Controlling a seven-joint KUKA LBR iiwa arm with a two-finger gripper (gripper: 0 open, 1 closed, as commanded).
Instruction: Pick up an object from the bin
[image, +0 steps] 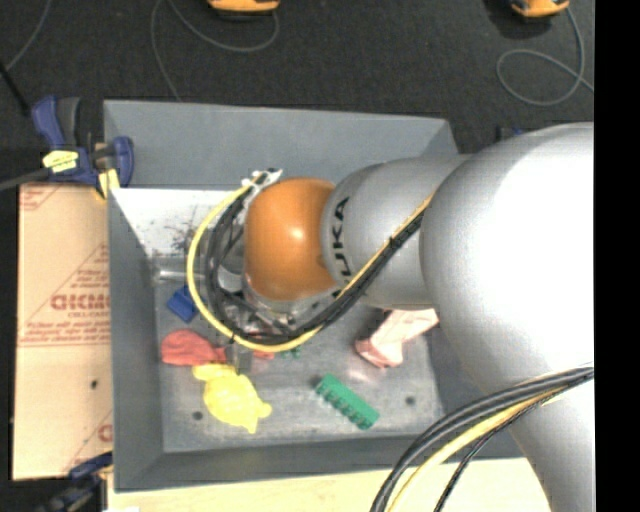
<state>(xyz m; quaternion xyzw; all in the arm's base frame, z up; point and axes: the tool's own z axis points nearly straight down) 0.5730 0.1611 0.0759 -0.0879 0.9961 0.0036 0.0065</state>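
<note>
My gripper (240, 348) reaches down under the arm's orange cover into the left middle of the bin. Its lower end stands right beside a flat red rubbery thing (188, 348) on the bin floor. Just in front of it lies a yellow lumpy toy (233, 398). A small red and green piece (272, 351) peeks out from under the gripper's right side. I see nothing held.
A blue block (181, 303) lies by the left wall. A green toothed bar (346, 400) rests on the floor near the front, and a pink and white thing (394, 336) sits at the right, partly under the arm. The arm covers the bin's back right.
</note>
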